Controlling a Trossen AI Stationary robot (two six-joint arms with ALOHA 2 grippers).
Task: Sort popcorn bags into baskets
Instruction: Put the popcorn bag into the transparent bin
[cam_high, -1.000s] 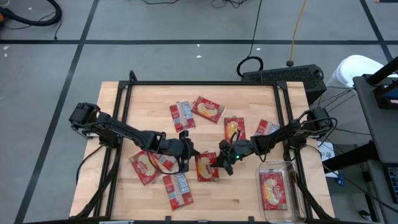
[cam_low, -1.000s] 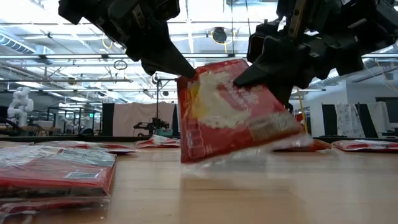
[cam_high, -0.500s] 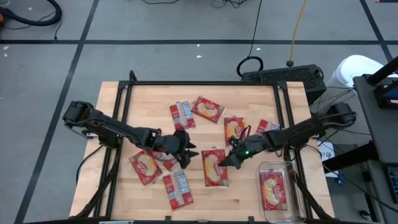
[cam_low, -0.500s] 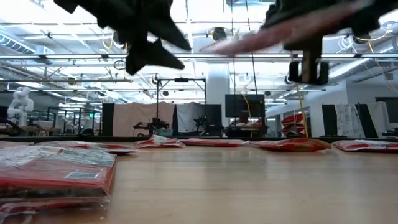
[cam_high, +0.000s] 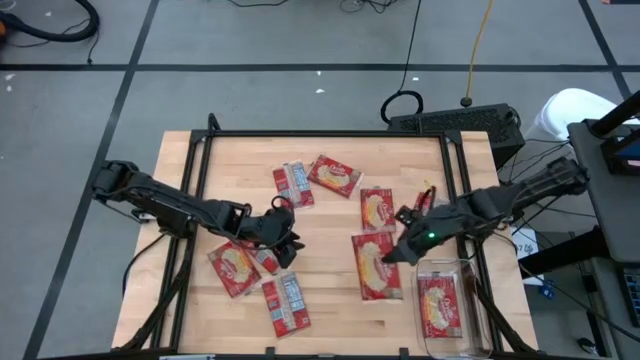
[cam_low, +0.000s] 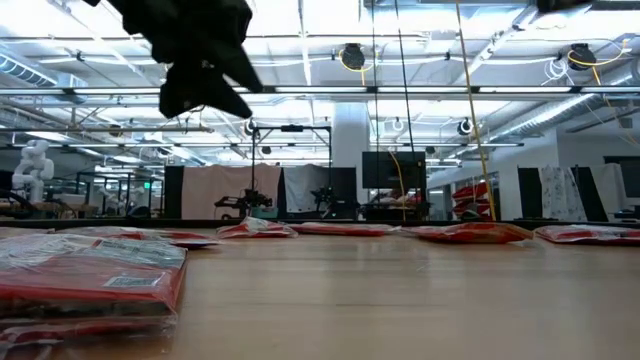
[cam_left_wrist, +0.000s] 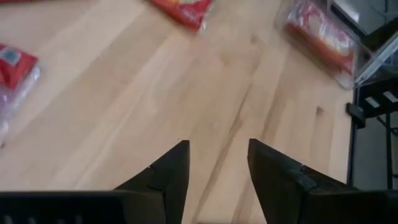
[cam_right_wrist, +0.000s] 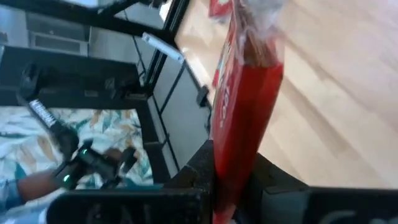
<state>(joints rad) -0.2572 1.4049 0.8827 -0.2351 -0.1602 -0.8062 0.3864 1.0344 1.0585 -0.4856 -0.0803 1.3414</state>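
the right gripper (cam_high: 398, 252) is clamped on the end of 1 popcorn bag (cam_high: 376, 265), and its wrist view shows the red packet (cam_right_wrist: 242, 106) pinched edge-on between the 2 dark fingers, so the bag hangs out flat from the grip. holding it by an end like this looks deliberate: the free end can go into the basket (cam_high: 470, 330) first while the fingers stay outside its wall. in the high view the bag shows popcorn side up, just beside the clear basket, which sits at the desk's (cam_high: 340, 320) near right corner and already holds 1 bag (cam_high: 440, 305). the carried bag does not show in the low view, so it is probably well above the wood. my guess is that the next move takes it over the basket rim before letting go

the left gripper (cam_high: 287, 246) sits near the middle of the desk with nothing in it, its fingers (cam_left_wrist: 168, 177) a moderate gap apart over bare wood. it is close to a cluster of 3 bags (cam_high: 238, 268) at the near left, a sensible place to wait for the next pick

4 more bags lie toward the far side of the desk; the one nearest the far edge (cam_high: 334, 175) shows its popcorn face, and the 1 beside it (cam_high: 292, 185) shows white panels. none of them is touching the basket
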